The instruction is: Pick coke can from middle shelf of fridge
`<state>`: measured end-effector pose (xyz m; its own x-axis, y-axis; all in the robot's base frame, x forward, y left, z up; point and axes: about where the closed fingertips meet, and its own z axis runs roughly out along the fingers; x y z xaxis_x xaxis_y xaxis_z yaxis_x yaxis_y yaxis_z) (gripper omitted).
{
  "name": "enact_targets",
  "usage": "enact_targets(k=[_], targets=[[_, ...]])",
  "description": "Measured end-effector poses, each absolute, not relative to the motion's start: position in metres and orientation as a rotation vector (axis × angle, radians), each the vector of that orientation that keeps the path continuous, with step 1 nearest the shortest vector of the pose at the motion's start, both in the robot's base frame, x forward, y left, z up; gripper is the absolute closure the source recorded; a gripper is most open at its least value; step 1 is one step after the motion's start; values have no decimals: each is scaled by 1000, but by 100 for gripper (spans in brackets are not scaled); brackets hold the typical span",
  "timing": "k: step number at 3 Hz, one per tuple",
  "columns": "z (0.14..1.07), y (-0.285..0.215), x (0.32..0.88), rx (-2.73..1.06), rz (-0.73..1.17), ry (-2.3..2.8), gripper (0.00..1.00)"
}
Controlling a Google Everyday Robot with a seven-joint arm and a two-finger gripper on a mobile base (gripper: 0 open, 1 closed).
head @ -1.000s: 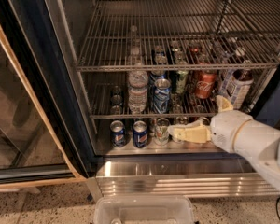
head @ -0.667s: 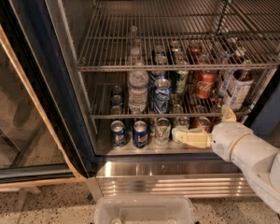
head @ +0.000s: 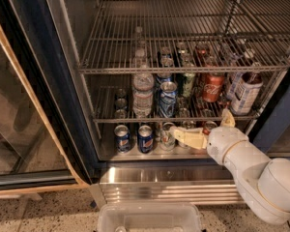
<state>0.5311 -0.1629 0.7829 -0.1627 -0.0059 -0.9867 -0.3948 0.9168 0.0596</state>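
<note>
— Where is the coke can (head: 213, 87)?
— Right of centre, on the middle shelf (head: 106, 106). Your pincer (head: 201, 125) is below it, fingers (head: 188, 138) apart, empty. Go straight up and you bump that shelf.

The hand (head: 201, 125), low in the fridge (head: 48, 76), is showing matt cream plastic, with its fingers apart. Up and to its right, the coke can (head: 213, 87) is gleaming as glossy red painted metal. Just above the hand, the middle shelf (head: 111, 121) is shining as thin silvery wire. Below the hand, the base panel (head: 169, 190) is looking like ribbed, brushed steel.
</note>
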Motion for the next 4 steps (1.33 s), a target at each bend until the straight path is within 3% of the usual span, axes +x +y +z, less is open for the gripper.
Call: enact_targets(k=[4], targets=[[785,-180,580,-189,261,1521,0]])
